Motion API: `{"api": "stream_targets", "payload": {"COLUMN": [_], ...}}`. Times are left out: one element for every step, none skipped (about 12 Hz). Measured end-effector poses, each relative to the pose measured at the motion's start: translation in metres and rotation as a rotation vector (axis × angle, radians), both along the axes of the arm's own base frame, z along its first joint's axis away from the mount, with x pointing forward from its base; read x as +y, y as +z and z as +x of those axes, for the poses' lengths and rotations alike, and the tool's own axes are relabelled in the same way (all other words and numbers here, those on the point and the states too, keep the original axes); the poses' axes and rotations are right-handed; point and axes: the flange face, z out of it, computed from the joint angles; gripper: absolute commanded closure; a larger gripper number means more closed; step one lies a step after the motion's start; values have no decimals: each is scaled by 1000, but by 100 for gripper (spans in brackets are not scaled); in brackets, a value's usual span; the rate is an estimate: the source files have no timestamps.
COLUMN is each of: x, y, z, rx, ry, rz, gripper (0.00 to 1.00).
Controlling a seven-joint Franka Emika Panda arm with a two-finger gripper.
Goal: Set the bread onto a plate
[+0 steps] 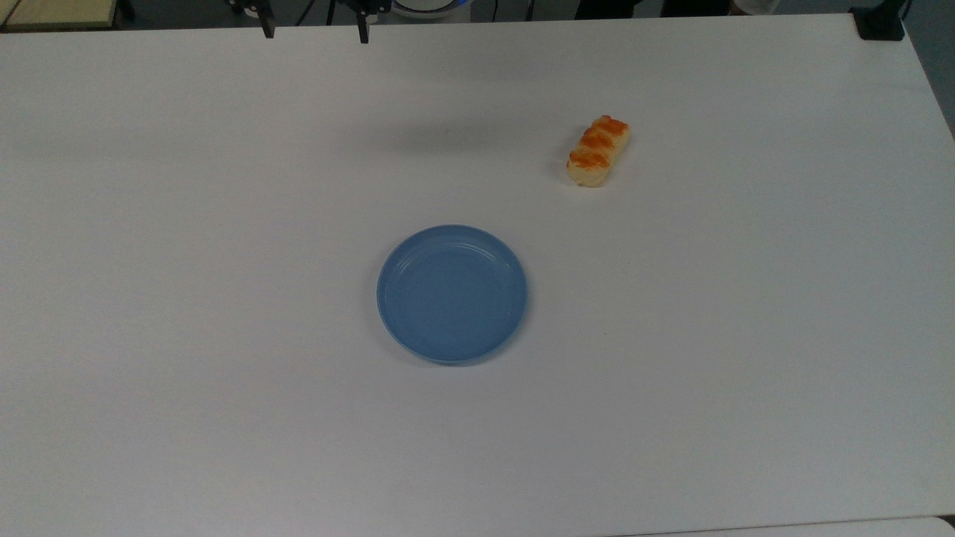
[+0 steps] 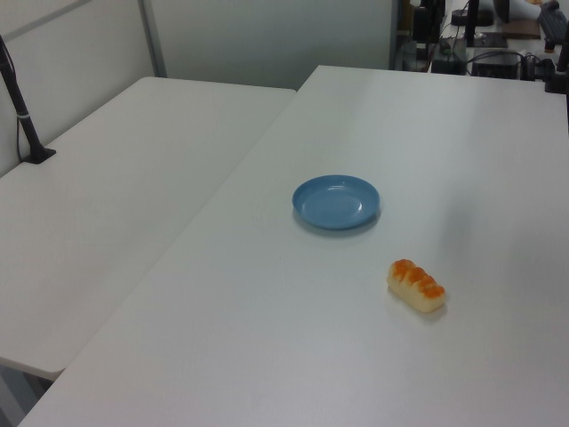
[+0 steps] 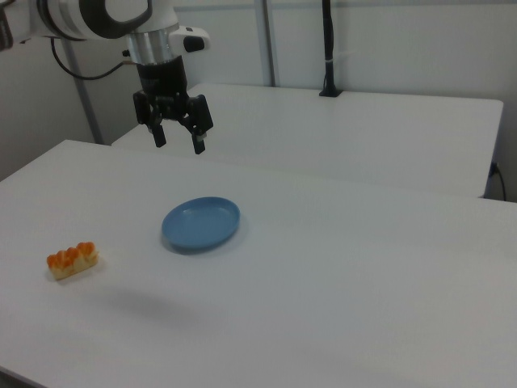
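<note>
Plate (image 1: 452, 294) glossy plastic; table (image 1: 224, 224) matt, smooth.

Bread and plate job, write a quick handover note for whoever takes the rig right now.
Gripper: open, holding nothing, up in the air above the table.
Bread: lying on the table, apart from the plate, toward the top view's upper right.
Plate: near the table's middle, nothing on it.
Done: nothing yet.
Left: go to the bread, grasp it, carry it over, set it on the plate.
</note>
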Motion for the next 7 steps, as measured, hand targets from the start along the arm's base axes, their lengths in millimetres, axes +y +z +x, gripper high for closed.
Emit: {"api": "stream_targets", "payload": {"x": [0, 1, 3, 5, 6, 6, 6], "y": [1, 2, 4, 4, 4, 4, 4], "z": [0, 3, 5, 6, 6, 6, 6], "rx": [-2, -26, -46, -49, -49, -49, -49], "ry": [-1, -20, -33, -35, -33, -33, -33], "rz": [0, -2, -4, -4, -4, -4, -4], "gripper": [0, 0, 0, 0, 0, 0, 0]}}
